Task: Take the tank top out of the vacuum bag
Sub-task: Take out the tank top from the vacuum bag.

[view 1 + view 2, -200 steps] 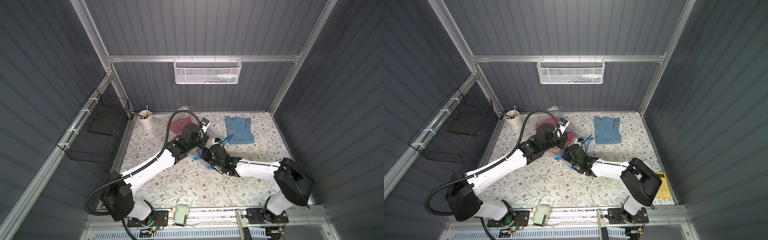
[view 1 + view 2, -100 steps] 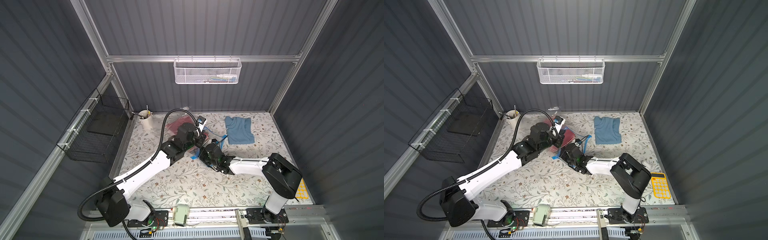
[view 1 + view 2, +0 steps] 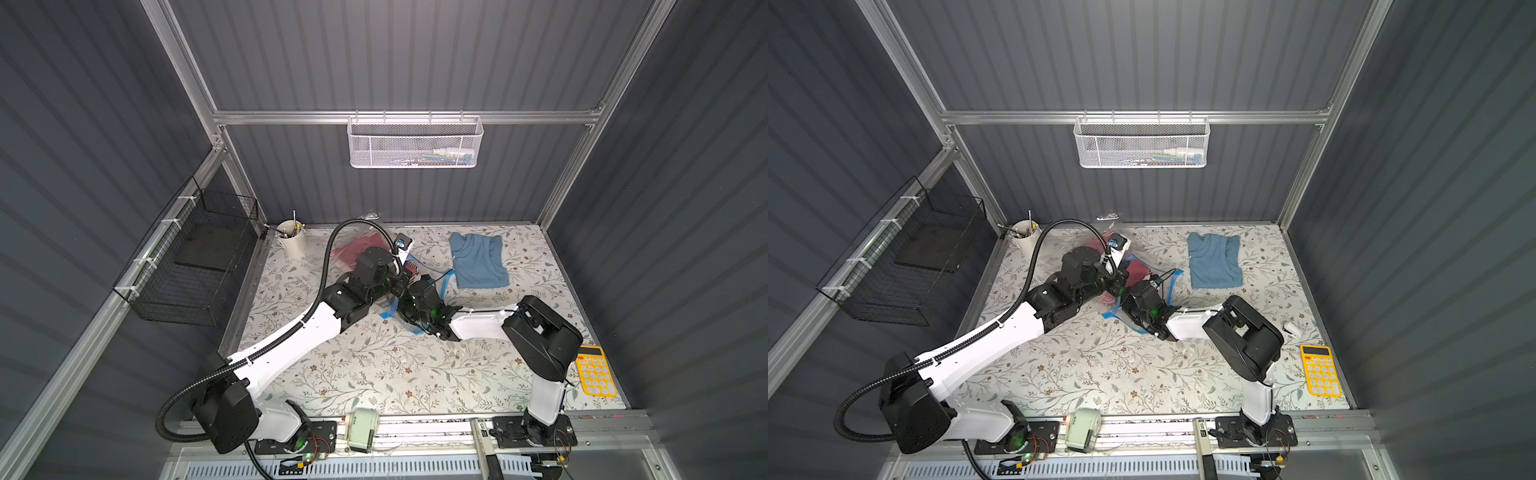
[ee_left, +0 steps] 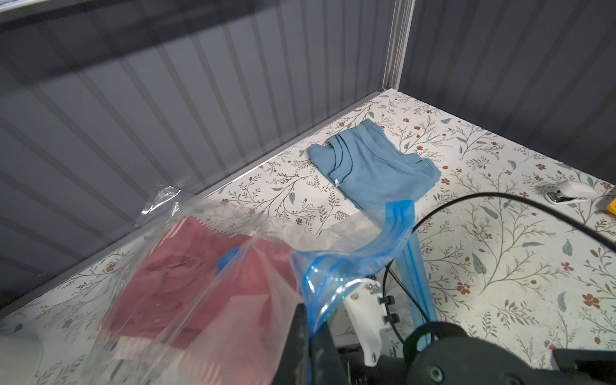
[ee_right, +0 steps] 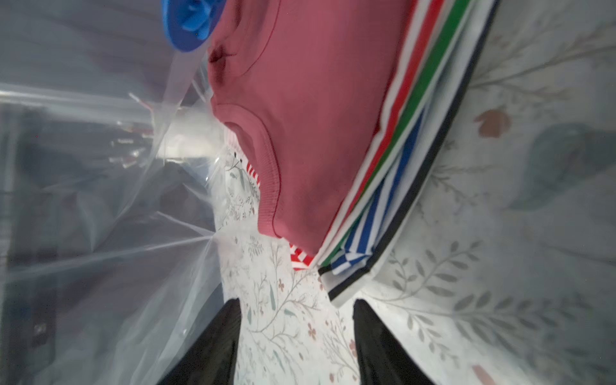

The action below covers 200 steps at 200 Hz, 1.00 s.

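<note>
In both top views my left arm (image 3: 307,332) is held high and my right arm (image 3: 478,326) reaches low, and they meet at the mouth of the vacuum bag (image 3: 348,239). A blue top (image 3: 478,259) lies outside the bag, near its mouth.

In the left wrist view, the left gripper (image 4: 311,328) is pinched tight on the bag's blue zip strip (image 4: 396,220), so the mouth is lifted. The plastic looks thin, slippery and floppy.

In the right wrist view, the right gripper (image 5: 296,303) is inside the bag, half wide, holding nothing. The red tank top (image 5: 316,116) lies just ahead on striped clothes (image 5: 383,206). It looks soft and light, so I would pinch its ribbed edge.
</note>
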Available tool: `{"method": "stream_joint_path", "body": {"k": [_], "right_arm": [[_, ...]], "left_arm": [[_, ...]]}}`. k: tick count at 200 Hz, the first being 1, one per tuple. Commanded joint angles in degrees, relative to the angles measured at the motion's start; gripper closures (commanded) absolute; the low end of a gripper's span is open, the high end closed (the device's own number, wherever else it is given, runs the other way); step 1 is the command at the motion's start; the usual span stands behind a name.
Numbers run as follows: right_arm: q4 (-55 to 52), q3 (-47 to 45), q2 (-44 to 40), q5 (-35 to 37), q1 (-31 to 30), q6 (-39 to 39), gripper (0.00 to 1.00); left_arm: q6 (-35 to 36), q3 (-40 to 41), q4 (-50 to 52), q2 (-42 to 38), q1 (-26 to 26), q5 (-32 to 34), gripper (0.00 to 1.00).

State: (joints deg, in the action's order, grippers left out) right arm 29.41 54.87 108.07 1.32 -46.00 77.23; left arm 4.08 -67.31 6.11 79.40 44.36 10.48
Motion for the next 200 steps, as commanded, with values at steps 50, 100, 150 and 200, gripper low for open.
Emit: {"method": "stream_joint_path", "body": {"k": [50,100,150,200], "right_arm": [[1.5,4.7,4.1,3.8,1.9,3.3,0.47],[4.5,4.7,6.0,3.9,3.1,2.7,0.48],[5.4,5.2,8.0,3.3,3.6,3.0,0.48],[5.6,6.0,8.4,3.2,4.2,2.6,0.49]], "left_arm": [[0.8,-0.1,-1.8,1.7,-0.2,0.9,1.00],[0.7,0.2,-2.2,1.7,-0.2,0.9,1.00],[0.7,0.1,-2.2,1.9,-0.3,0.8,1.00],[0.7,0.1,-2.2,1.8,-0.6,0.7,1.00]]}}
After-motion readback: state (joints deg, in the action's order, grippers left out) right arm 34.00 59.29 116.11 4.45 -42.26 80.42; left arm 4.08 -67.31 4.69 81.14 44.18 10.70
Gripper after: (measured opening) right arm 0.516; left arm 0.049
